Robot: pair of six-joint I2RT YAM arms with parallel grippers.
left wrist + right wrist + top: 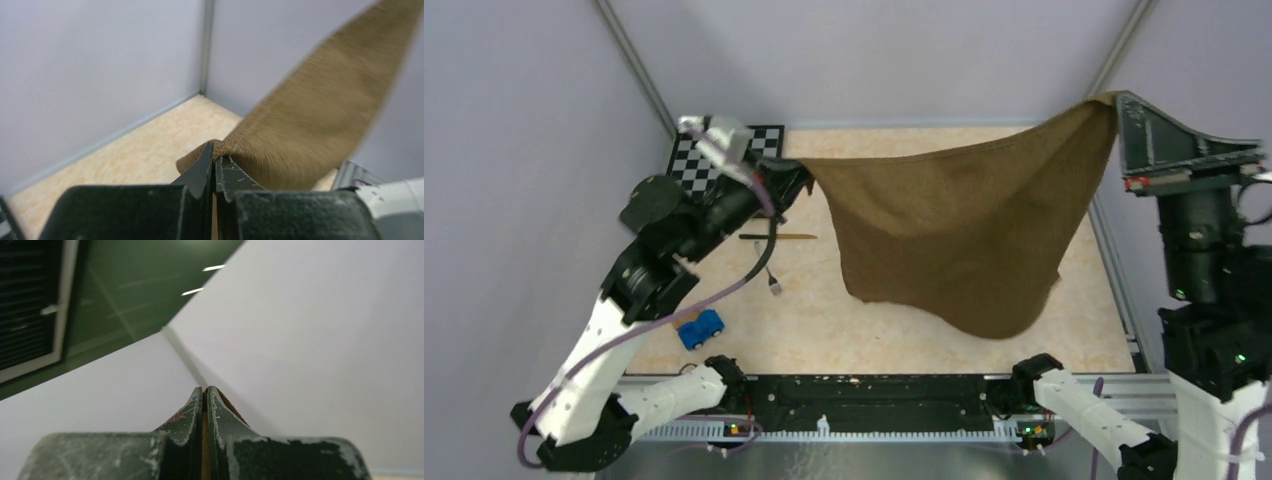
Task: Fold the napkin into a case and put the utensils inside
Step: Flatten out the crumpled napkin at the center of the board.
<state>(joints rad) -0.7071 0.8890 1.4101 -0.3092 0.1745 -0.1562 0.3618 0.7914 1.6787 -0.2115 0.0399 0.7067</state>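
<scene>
– Pale grey walls close around the beige marbled table (824,320), and the plain dark brown square cloth napkin (964,230) hangs above it, stretched between both arms. Which step is this?
– I judge it is the beginning. The napkin is held up by two corners for spreading, and no fold is made yet.
– And the jaws?
– The left jaws are closed on one corner, near the black-and-white checkerboard (686,165). The right jaws, higher at the right wall, are pressed together with brown cloth between them.
– What does the next move need?
– Both arms should lower together and lay the cloth flat. They must keep it away from the slim gold-bladed knife (799,236) and the thin grey metal utensil (775,284) lying at the left.
</scene>
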